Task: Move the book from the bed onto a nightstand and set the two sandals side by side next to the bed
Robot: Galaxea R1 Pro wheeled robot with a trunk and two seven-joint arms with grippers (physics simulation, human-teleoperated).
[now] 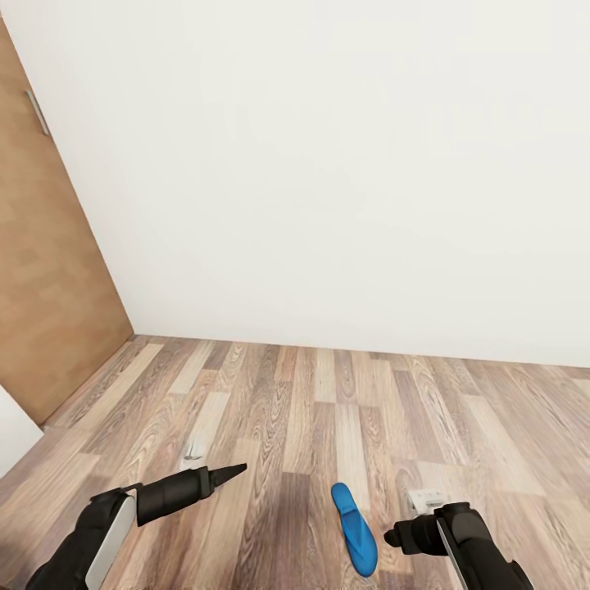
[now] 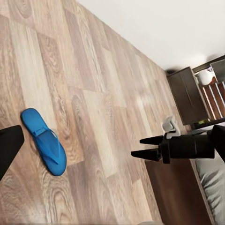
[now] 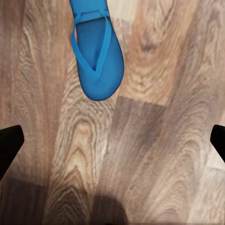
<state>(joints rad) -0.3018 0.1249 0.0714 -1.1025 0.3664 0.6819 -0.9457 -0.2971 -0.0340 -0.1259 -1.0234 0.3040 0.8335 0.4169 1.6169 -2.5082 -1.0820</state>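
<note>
Right wrist view: one blue sandal (image 3: 96, 58) is seen flat on the floor (image 3: 154, 154) just ahead of the right gripper (image 3: 112, 145), jaws spread wide and empty, so a descent from here is judged likely to land short of the sandal.

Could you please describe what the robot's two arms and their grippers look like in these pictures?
Both arms are matte black with a light grey panel along the forearm. The left gripper tapers from a rounded black cylindrical body to slim, pointed black fingers. The right gripper has the same black barrel body and two thin pointed fingers, with a small white fitting behind it. No cables or markings are discernible.
</note>
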